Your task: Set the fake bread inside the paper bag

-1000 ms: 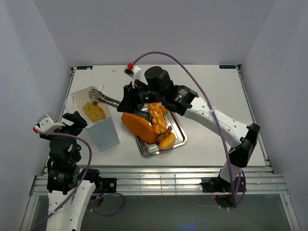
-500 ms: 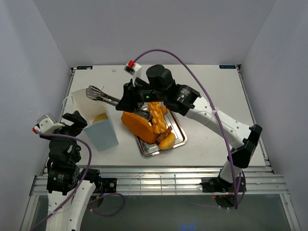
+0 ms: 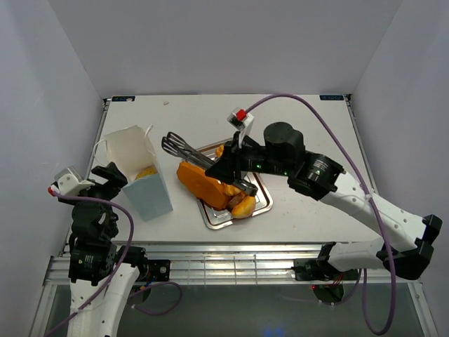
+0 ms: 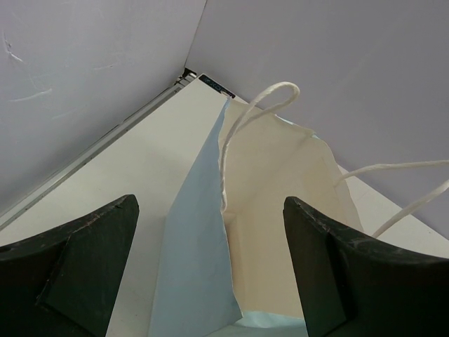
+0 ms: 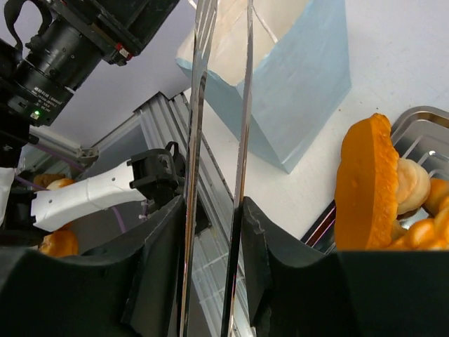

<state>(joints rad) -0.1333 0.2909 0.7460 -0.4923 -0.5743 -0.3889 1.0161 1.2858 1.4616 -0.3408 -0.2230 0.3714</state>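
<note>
The paper bag point(image 3: 149, 195) stands upright at the left of the table, white inside and pale blue outside. One golden piece of fake bread point(image 3: 146, 170) lies inside it. A long orange loaf point(image 3: 200, 183) and other pastries point(image 3: 243, 204) lie on the silver tray point(image 3: 217, 220). My right gripper point(image 3: 230, 173) is shut on metal tongs point(image 3: 188, 149), whose empty tips hang between bag and tray. In the right wrist view the tongs point(image 5: 242, 105) run past the bag point(image 5: 302, 77) and the loaf point(image 5: 363, 186). My left gripper point(image 4: 210, 217) is open, with the bag's corner point(image 4: 196, 246) between its fingers.
White walls enclose the table on three sides. The bag's string handles point(image 4: 252, 105) stick up near my left gripper. The metal rail point(image 3: 231, 263) runs along the table's near edge. My left arm point(image 5: 98, 193) shows in the right wrist view.
The tongs let the bread piece drop into the bag. My right arm then pulled the empty tongs back to the right, away from the bag toward the tray. The left arm stayed still.
</note>
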